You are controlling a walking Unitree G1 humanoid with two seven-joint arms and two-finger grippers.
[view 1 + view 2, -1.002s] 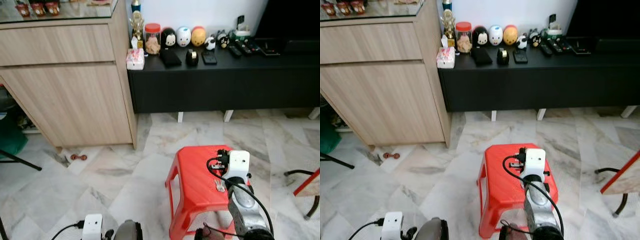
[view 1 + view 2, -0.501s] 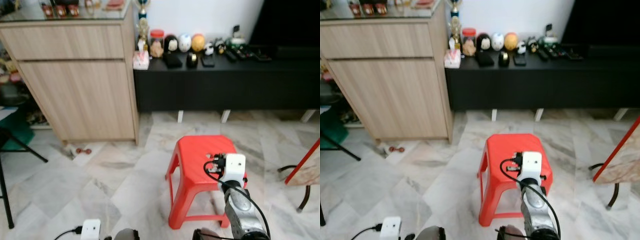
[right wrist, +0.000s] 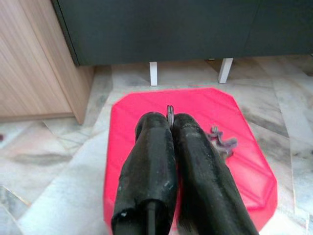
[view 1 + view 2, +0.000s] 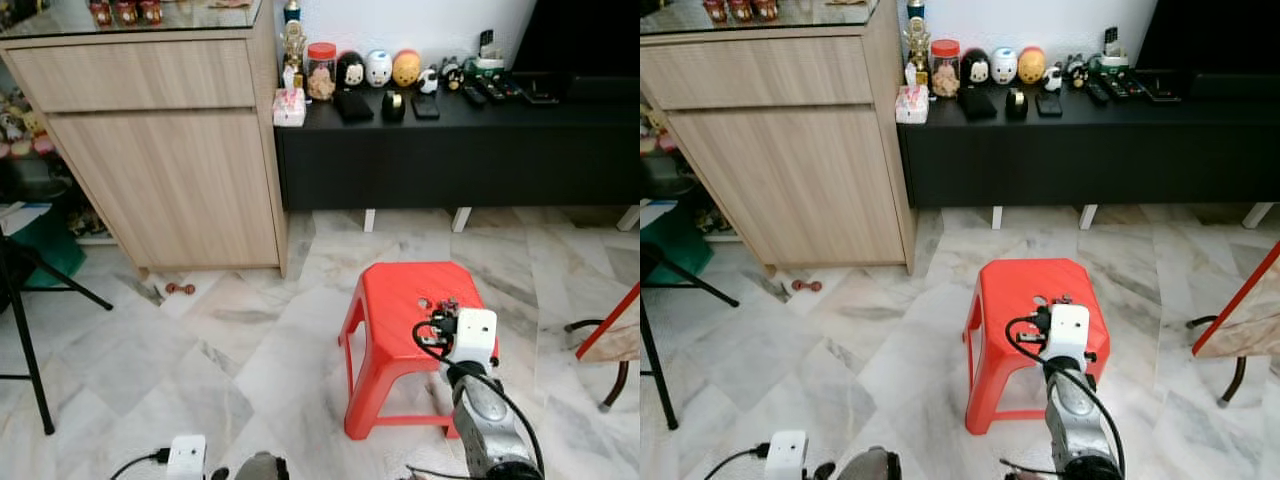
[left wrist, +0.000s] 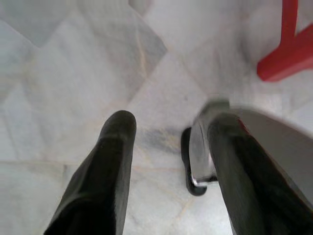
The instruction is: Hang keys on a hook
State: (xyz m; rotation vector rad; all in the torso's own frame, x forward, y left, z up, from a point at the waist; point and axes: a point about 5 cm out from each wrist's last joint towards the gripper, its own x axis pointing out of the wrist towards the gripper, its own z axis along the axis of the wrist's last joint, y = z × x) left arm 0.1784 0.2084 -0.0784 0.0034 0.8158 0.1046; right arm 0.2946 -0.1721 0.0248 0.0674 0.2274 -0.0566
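Right gripper (image 3: 170, 119) clamped on key ring (image 3: 170, 111) above red stool (image 3: 137, 142), keys (image 3: 221, 139) just beside, head views hiding that grip.

You are in a home living room: a marble floor (image 4: 250, 340), a wooden cabinet (image 4: 160, 150), and a low black TV bench (image 4: 450, 150) with small figurines (image 4: 378, 68), a jar (image 4: 321, 70) and remote controls (image 4: 490, 90).

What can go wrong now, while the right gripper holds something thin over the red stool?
The right gripper pinches only a thin ring at its fingertips, so it may slip out. More keys lie loose on the stool and may be left behind. I see no hook nearby, so carrying adds shaking.
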